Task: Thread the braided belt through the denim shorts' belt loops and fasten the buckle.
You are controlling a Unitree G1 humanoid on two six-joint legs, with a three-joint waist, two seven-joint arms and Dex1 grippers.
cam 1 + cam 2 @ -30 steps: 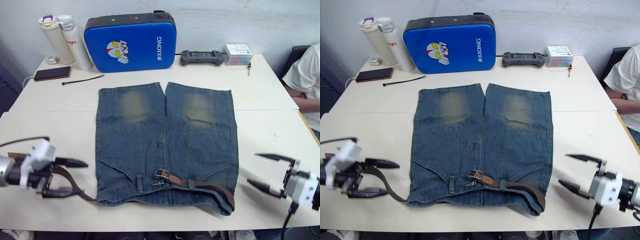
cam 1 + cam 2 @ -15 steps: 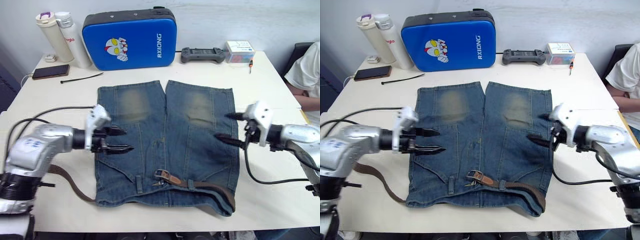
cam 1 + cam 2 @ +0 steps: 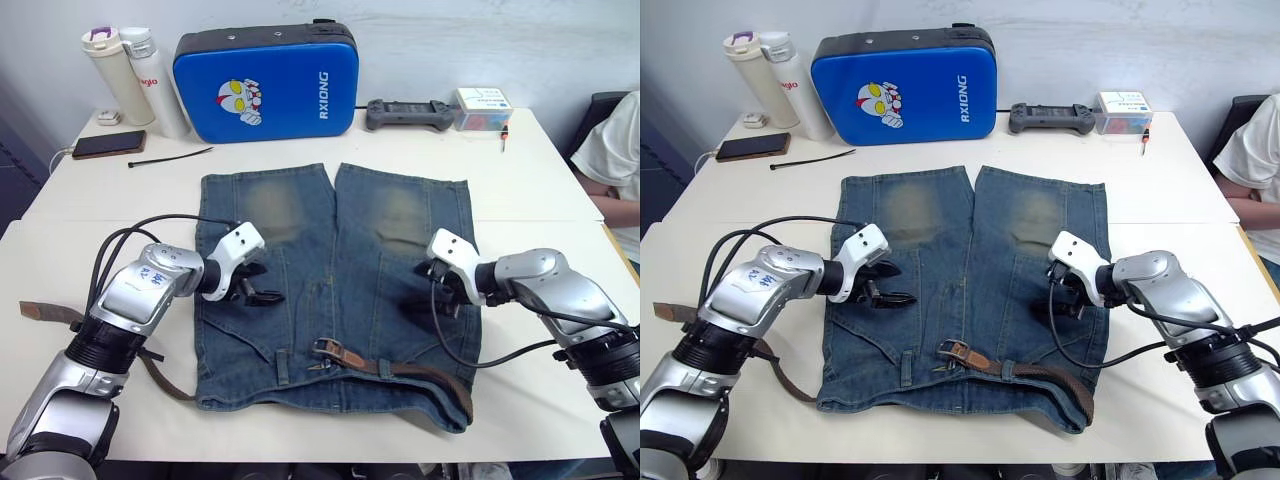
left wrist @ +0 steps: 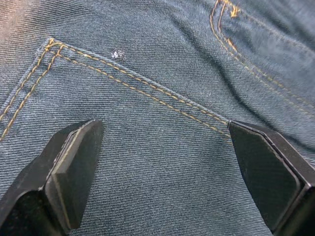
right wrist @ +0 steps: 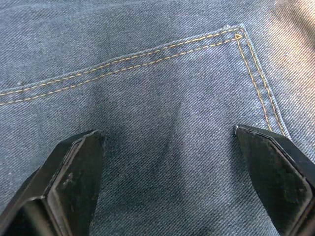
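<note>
- Denim first: the shorts (image 3: 330, 290) lie flat mid-table, waistband toward us, legs pointing at the blue case (image 3: 263, 82)
- The belt (image 3: 400, 368) runs through the waistband on our right half; its buckle (image 3: 326, 350) sits near the fly, and the other end trails off the shorts' left edge onto the table, tip at (image 3: 40, 312)
- Our left gripper (image 3: 258, 284) hovers over the left pocket, fingers spread and holding nothing; our right gripper (image 3: 432, 292) hangs over the right pocket, likewise spread and empty
- Risk, as we judge it: both grippers sit over pocket fabric, well apart from buckle and free end; closing here would pinch denim, bunch the waistband and drag the belt back out of a loop (image 3: 281, 367)
- The loose tail lies near the table's left edge, so a tug on the shorts could send it over
- The eye views give us the whole layout: belt path, buckle, both arms
- The wrist views add what those cannot: orange pocket stitching (image 4: 147, 96) between wide-set fingers (image 4: 74, 162), bare denim in the gap (image 5: 172, 147), confirming nothing is gripped
</note>
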